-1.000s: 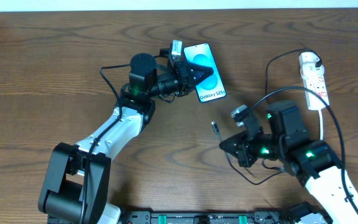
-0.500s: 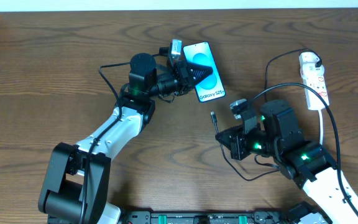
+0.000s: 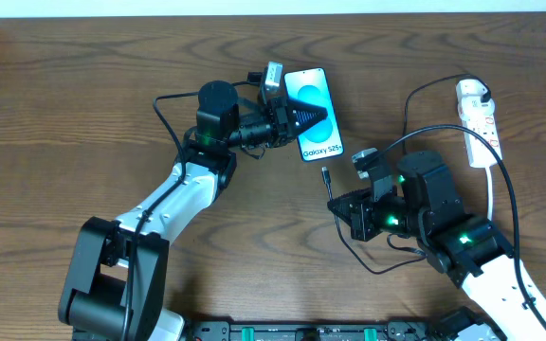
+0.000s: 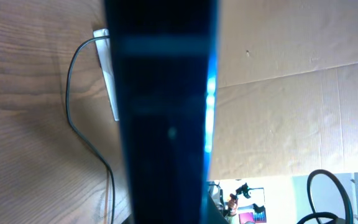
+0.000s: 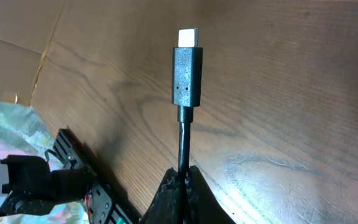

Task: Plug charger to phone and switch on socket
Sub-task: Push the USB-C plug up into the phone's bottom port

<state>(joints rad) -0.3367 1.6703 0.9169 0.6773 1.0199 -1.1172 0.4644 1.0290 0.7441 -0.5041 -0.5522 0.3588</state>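
Mid plug-in: left jaws clamp the phone [image 3: 318,142], right jaws pinch the charger [image 5: 187,74], whose tip next needs lining up with the phone's lower edge.

Phone [image 3: 311,114]: slim, screen up and lit cyan-blue, dark oval pattern, dark "Galaxy S25" text at its near end; left edge clamped in the left gripper [image 3: 287,115].

Charger [image 3: 325,176]: thin black cable pinched in the right gripper [image 3: 335,202]. The plug tip points at the phone's near end (not touching).

Socket [image 3: 479,120]: narrow white strip, red markings, flat, far right.
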